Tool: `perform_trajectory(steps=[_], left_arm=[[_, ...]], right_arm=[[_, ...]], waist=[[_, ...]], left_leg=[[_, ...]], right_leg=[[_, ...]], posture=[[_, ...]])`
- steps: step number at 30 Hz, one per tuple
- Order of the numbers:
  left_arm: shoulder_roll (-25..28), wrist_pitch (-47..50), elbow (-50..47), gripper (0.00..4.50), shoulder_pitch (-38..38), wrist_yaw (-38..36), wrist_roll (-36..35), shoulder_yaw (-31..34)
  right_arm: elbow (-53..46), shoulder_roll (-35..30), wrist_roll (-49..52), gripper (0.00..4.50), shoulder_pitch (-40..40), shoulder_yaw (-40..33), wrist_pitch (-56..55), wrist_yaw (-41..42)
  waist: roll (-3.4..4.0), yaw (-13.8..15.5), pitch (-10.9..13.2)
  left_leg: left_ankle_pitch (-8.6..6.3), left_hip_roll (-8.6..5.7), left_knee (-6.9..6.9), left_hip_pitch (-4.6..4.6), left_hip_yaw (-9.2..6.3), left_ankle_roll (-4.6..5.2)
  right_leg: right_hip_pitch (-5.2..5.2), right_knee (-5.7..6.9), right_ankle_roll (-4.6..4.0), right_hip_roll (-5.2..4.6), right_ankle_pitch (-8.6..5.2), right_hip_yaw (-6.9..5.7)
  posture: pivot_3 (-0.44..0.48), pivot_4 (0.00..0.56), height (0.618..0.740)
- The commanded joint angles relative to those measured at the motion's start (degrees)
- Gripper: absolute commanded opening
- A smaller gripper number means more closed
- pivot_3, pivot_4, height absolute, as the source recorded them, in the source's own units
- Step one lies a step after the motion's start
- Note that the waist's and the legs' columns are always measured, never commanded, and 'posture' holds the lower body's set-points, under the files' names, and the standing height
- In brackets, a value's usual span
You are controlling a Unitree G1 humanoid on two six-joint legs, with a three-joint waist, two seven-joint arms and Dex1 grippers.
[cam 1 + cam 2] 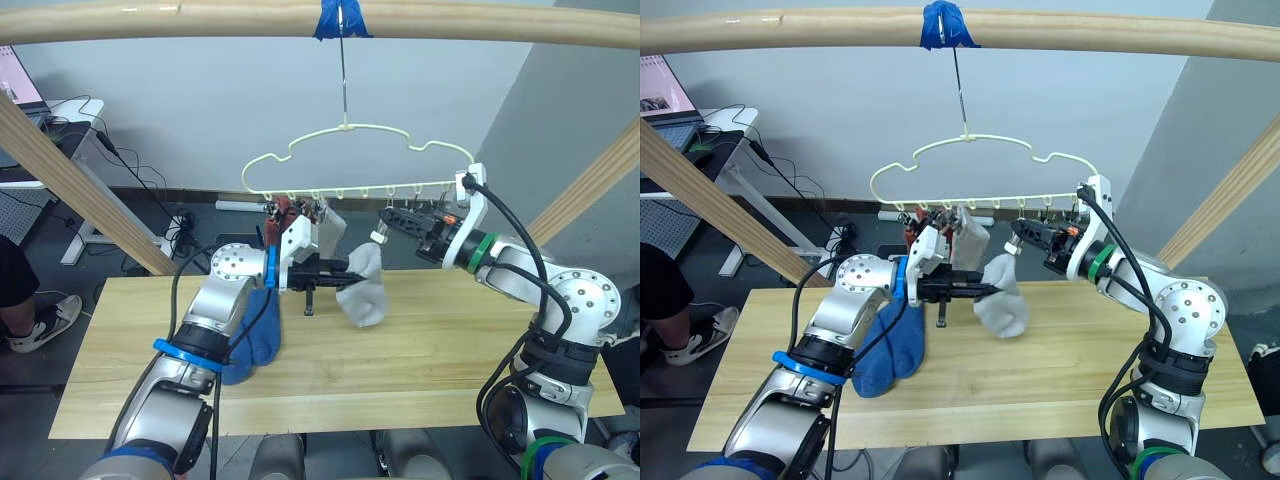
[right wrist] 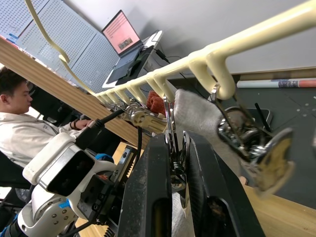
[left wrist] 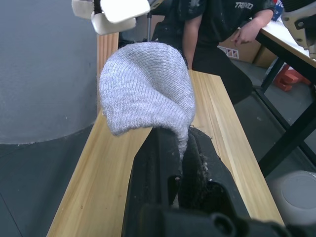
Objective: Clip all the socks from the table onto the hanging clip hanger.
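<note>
A grey wall and dark floor lie behind your work area, with a desk and laptop [image 2: 129, 33] off to the robot's left and a person [image 2: 19, 118] seated nearby. Across the top runs a round wooden rail [image 1: 450, 20] marked with blue tape [image 1: 340, 18], and the pale-yellow clip hanger [image 1: 350, 160] hangs from it by its metal hook, above the far edge of the table [image 1: 430, 370].

Your left gripper [image 1: 350, 268] is pinched shut on a light grey sock [image 1: 362, 290], held up off the table below the hanger; the left wrist view shows the fabric caught between its 2 black fingers [image 3: 153, 163]. Your right gripper [image 1: 1025, 232] is up at the row of clips, its fingers closed on 1 silver clip [image 2: 173, 128] under the hanger bar, as the right wrist view shows.

A second light grey sock [image 1: 973, 238] and a rust red sock [image 1: 284, 212] already hang from clips toward the hanger's left half. 2 blue socks [image 1: 890, 350] lie on the table beside the left forearm.
</note>
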Motion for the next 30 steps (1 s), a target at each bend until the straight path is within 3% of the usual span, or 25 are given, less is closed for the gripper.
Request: perform_trajectory(steps=[1, 30], left_arm=[[-0.5, -1.5, 0.4, 0.0, -1.6, 0.3, -0.2, 1.0], [-2.9, -3.5, 1.5, 0.0, -3.7, 2.8, -0.7, 2.3]], right_arm=[[-1.1, -0.9, 1.7, 0.1, 0.0, 0.3, -0.6, -0.8], [-0.8, -2.1, 2.6, 0.1, 1.9, 4.5, -4.9, -3.0]], waist=[[0.0, 0.0, 0.0], [-0.02, 0.1, 0.1]], left_leg=[[0.0, -0.01, 0.0, 0.0, 0.0, 0.0], [0.0, 0.0, -0.01, -0.01, 0.0, 0.0]], right_leg=[[0.0, 0.0, 0.0, 0.0, 0.0, 0.0], [0.0, -0.05, 0.0, 0.0, 0.0, 0.0]], posture=[[-0.104, 0.241, 0.74], [-0.095, 0.246, 0.74]])
